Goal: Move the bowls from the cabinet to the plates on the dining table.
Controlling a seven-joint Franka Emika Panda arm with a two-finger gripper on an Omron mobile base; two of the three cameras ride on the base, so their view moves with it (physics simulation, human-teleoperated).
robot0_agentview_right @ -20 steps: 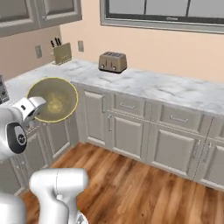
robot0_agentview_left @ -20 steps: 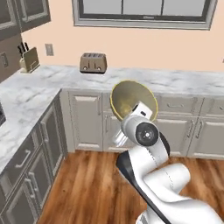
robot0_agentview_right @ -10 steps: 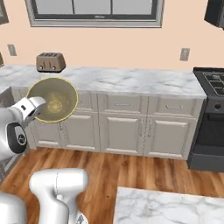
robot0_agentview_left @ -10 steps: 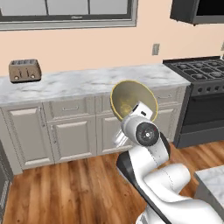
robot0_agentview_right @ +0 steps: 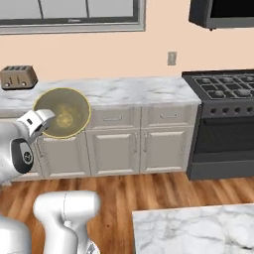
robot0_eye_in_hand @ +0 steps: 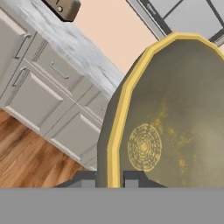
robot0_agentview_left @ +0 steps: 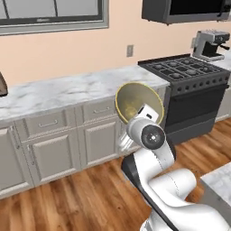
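- Nearest you, the gripper (robot0_eye_in_hand: 109,179) is closed on the rim of the bowl (robot0_eye_in_hand: 175,118); its two dark fingertips (robot0_eye_in_hand: 87,180) pinch the yellow edge from either side.
- You see the bowl (robot0_agentview_left: 139,104) carried on edge in the air above the wood floor (robot0_agentview_left: 85,198), its olive inside facing back toward the base cameras.
- In the right base view, a corner of the dining table (robot0_agentview_right: 198,228) sits low beside the robot, and the bowl (robot0_agentview_right: 62,112) hangs in front of the lower cabinet doors (robot0_agentview_right: 114,151).
- Farther off, a marble counter (robot0_agentview_right: 124,92) runs along the wall with a toaster (robot0_agentview_right: 18,77) at its left.
- The black stove (robot0_agentview_left: 194,97) stands to the right, a window (robot0_agentview_right: 69,15) above the counter.
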